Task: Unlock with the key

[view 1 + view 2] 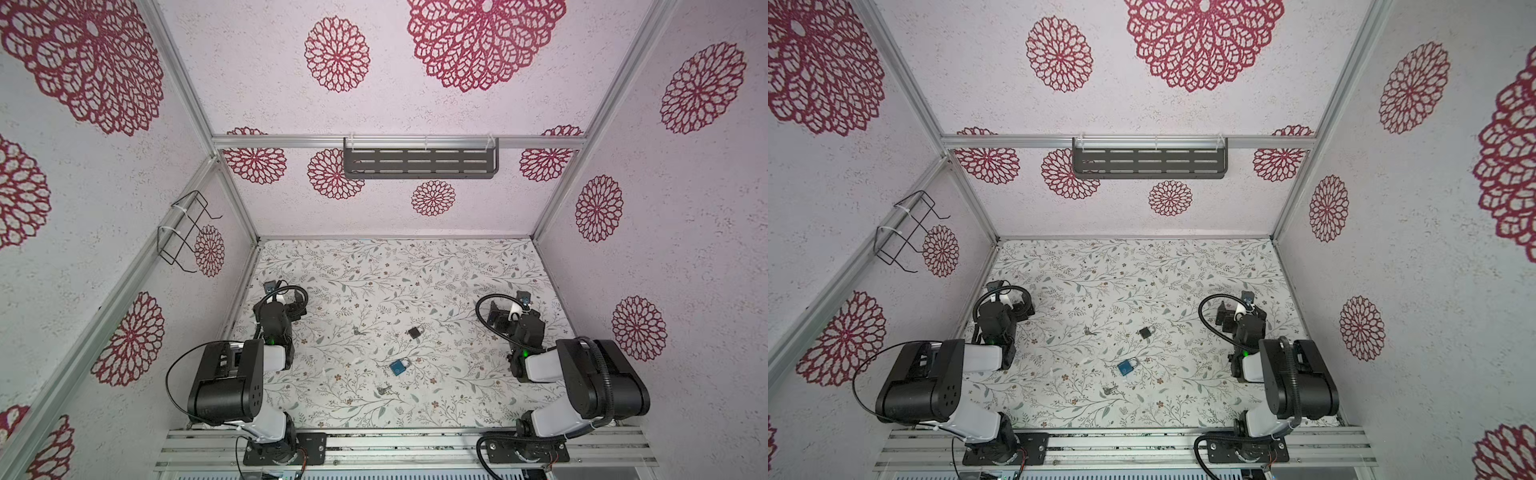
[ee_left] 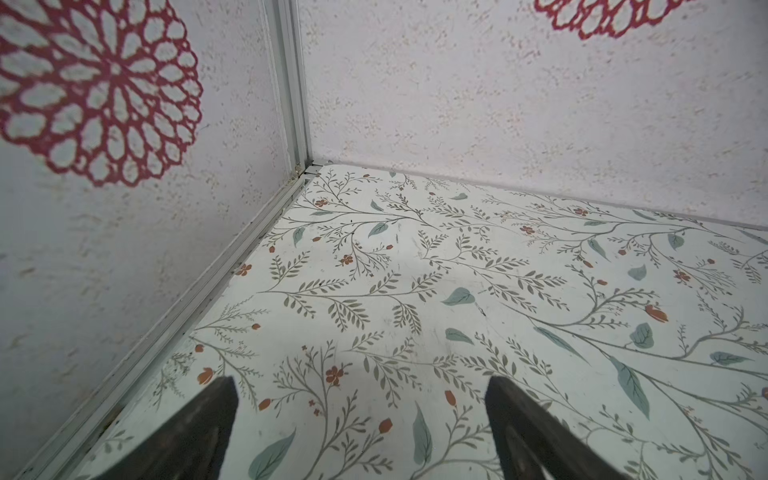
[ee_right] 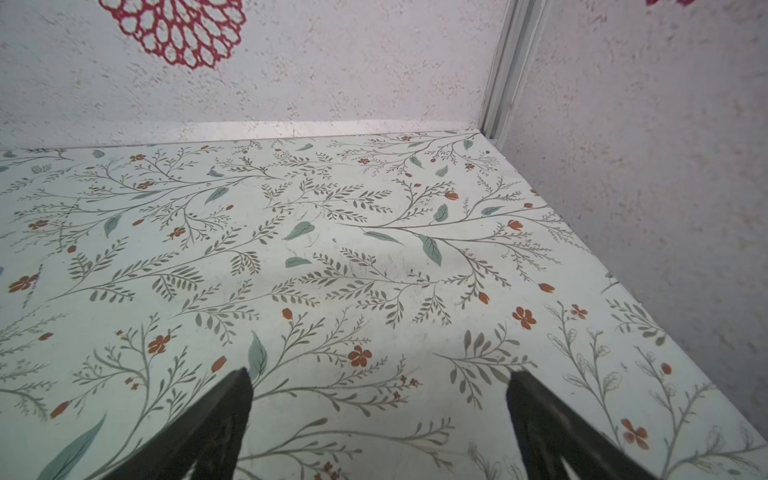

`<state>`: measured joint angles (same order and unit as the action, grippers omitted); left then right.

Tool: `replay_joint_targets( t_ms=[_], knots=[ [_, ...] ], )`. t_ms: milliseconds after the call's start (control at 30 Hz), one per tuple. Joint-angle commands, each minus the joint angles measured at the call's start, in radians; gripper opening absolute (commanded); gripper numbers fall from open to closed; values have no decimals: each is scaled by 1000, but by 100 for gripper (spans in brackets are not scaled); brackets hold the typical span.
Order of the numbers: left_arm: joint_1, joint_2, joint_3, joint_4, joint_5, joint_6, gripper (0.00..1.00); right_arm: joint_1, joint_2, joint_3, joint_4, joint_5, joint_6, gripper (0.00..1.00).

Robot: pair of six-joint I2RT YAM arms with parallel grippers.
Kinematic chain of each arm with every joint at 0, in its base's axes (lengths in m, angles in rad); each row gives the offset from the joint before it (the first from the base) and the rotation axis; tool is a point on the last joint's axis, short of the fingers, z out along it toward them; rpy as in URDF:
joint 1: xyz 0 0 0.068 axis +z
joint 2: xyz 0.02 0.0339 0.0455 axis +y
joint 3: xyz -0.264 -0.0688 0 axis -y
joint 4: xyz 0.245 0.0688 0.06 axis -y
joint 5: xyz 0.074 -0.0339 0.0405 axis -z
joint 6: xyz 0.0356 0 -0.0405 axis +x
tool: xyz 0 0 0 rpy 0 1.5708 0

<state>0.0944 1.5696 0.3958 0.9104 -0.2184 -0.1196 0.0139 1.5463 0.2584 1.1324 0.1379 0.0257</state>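
Observation:
Two padlocks lie mid-table in both top views: a black padlock (image 1: 415, 331) (image 1: 1146, 331) and, nearer the front, a blue padlock (image 1: 400, 367) (image 1: 1128, 367). One small metal key (image 1: 358, 331) (image 1: 1089, 331) lies left of the black padlock, and a second key (image 1: 384, 390) (image 1: 1111, 390) lies in front of the blue one. My left gripper (image 1: 296, 306) (image 2: 361, 382) is open at the left side, empty, far from them. My right gripper (image 1: 498, 316) (image 3: 380, 374) is open at the right side, also empty. Neither wrist view shows a key or padlock.
The floral table (image 1: 415, 270) is closed in by patterned walls. A dark slotted shelf (image 1: 419, 160) hangs on the back wall and a wire rack (image 1: 183, 230) on the left wall. Aluminium rails (image 1: 395, 444) run along the front edge.

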Motion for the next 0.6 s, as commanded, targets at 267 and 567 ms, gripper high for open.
replay_joint_targets(
  t_ms=[267,567],
  knots=[
    [4,-8,13,9,8,15,97,1,-11,5,50,14,-11,99],
    [4,-8,13,9,8,15,97,3,-12,2,52,16,-13,99]
  ],
)
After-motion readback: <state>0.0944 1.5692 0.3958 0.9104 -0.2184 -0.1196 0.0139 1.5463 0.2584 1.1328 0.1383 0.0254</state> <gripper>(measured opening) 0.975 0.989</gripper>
